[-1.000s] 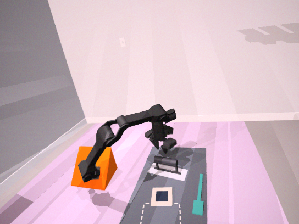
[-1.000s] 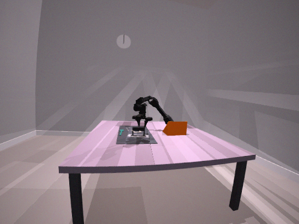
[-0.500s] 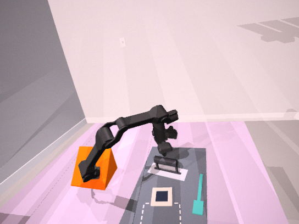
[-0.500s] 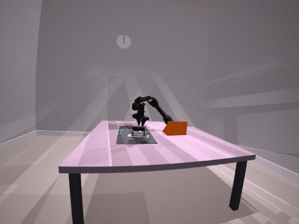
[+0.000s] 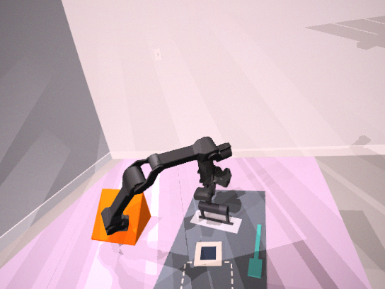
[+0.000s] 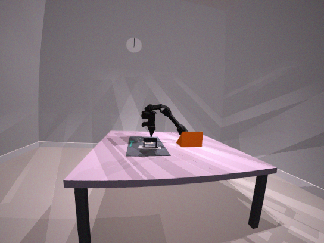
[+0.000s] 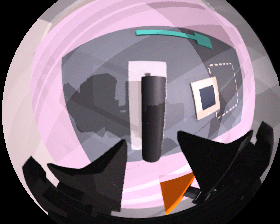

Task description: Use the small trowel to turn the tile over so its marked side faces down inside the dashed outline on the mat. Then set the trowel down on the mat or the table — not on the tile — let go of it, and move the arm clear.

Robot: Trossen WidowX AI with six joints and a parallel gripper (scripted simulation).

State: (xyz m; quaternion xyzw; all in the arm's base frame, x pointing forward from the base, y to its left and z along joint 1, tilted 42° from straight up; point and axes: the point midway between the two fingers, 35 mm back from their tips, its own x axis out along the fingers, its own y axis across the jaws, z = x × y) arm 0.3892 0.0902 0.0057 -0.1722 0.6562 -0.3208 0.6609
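A trowel with a white plate and a black bar handle [image 5: 213, 207] [image 6: 150, 140] [image 7: 154, 115] lies on the mat, handle up. My gripper [image 5: 212, 194] [image 6: 151, 136] [image 7: 151, 138] is open and empty, pointing down above the handle. In the wrist view its fingertips stand either side of the handle's line, not touching it. The cream tile [image 5: 208, 253] [image 7: 207, 98] lies flat, its dark square mark facing up. It overlaps the trowel-side edge of the dashed outline [image 5: 232, 276], seen also in the wrist view. Its place in the exterior view is mostly hidden behind the handle.
A teal flat-bladed tool [image 5: 258, 247] [image 6: 131, 143] [image 7: 172, 34] lies near one long edge of the dark grey mat [image 5: 248, 207] [image 6: 164, 153]. An orange wedge-shaped block [image 5: 143, 215] [image 6: 192, 139] [image 7: 175, 192] stands on the table beside the arm's base.
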